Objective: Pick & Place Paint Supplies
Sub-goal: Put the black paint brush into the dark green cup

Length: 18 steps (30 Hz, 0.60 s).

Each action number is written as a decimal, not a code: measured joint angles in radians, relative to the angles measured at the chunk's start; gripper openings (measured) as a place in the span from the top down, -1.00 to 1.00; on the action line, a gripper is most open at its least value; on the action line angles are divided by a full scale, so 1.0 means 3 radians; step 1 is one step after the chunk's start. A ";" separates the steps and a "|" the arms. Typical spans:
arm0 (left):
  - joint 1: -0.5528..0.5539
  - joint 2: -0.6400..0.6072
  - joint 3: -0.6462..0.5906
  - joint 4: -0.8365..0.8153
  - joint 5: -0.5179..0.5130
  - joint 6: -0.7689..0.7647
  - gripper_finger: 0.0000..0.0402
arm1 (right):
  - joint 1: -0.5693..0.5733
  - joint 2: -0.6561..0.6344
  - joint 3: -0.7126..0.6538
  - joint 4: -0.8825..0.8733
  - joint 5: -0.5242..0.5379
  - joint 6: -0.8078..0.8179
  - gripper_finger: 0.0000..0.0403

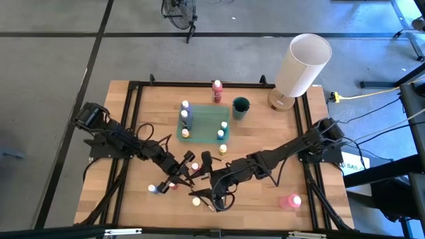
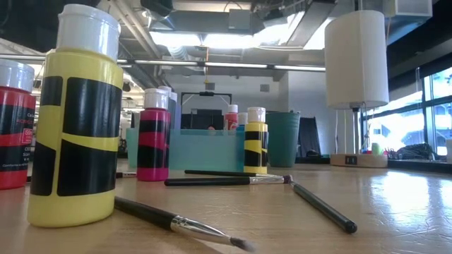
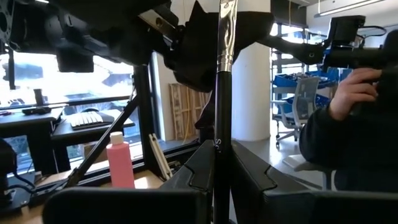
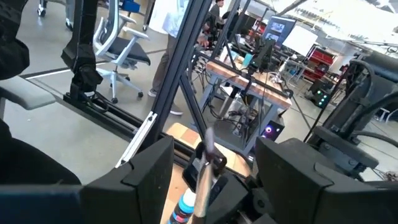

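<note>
Holding brush upright in pinched left gripper mid-table; right gripper spread wide beside it, empty. Few bottles in tray; most bottles, brushes loose on table, unplaced.

Left gripper facing right gripper at the table's front, tray behind both, bottles beside the left gripper, cup just right of the tray.
</note>
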 joint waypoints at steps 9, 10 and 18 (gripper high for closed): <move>0.0000 0.0000 0.0000 -0.0042 0.0005 0.0001 0.87 | 0.0032 0.0000 0.0000 0.0017 -0.0100 -0.0096 0.08; 0.0000 0.0000 0.0000 -0.0041 0.0008 0.0001 0.87 | 0.0032 0.0000 0.0001 0.0017 -0.0162 -0.0096 0.13; 0.0000 0.0000 0.0000 -0.0046 0.0012 0.0001 0.87 | 0.0032 0.0000 0.0000 -0.0022 -0.0226 -0.0092 0.48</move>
